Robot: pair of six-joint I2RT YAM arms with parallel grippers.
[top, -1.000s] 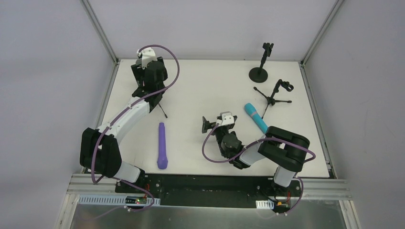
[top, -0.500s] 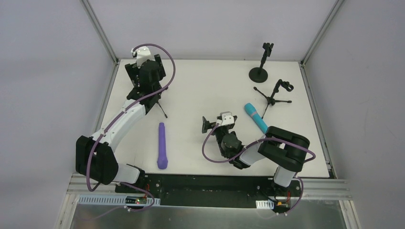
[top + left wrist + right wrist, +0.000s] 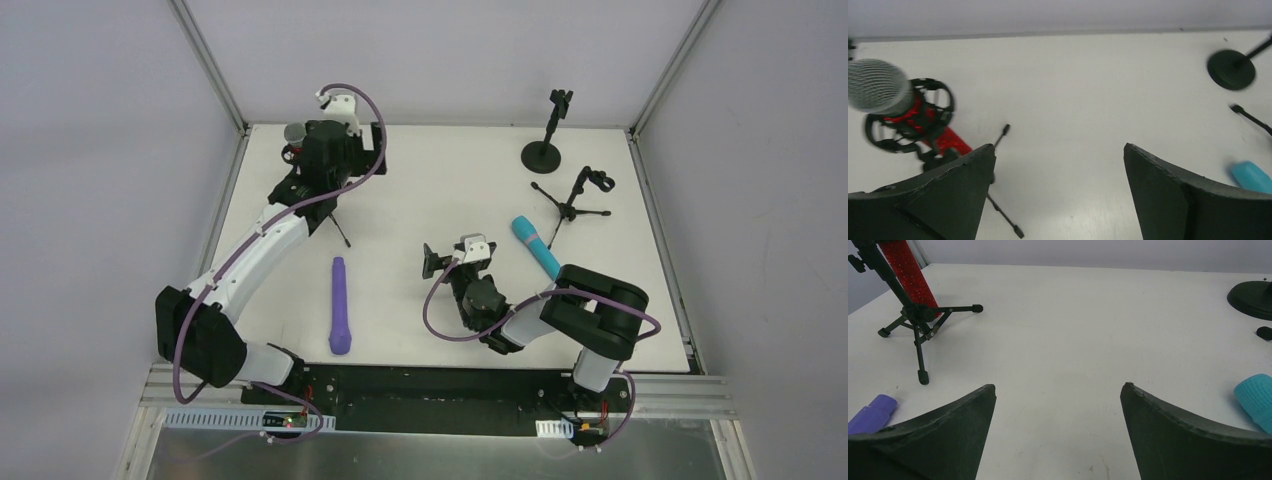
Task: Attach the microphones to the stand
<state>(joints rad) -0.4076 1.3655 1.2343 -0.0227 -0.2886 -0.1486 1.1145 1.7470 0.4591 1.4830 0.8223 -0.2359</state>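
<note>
Left pincer (image 3: 1059, 150): wide, nothing held, upper left of top view.
Right pincer (image 3: 1058, 386): wide, nothing held, centre.
Red mic (image 3: 903, 111): clipped in tripod (image 3: 918, 320), upper left.
Purple mic (image 3: 339, 305): flat on desk (image 3: 420, 170), lower centre-left.
Cyan mic (image 3: 536, 248): flat, right of centre.

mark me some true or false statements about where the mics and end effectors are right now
1. The red microphone sits in a tripod stand's mount. True.
2. The purple microphone is clipped into a stand. False: it lies flat on the table.
3. The right end effector grips the cyan microphone. False: it is open and empty, and that microphone lies on the table apart from it.
4. The round-base stand holds no microphone. True.
5. The left end effector is open. True.
</note>
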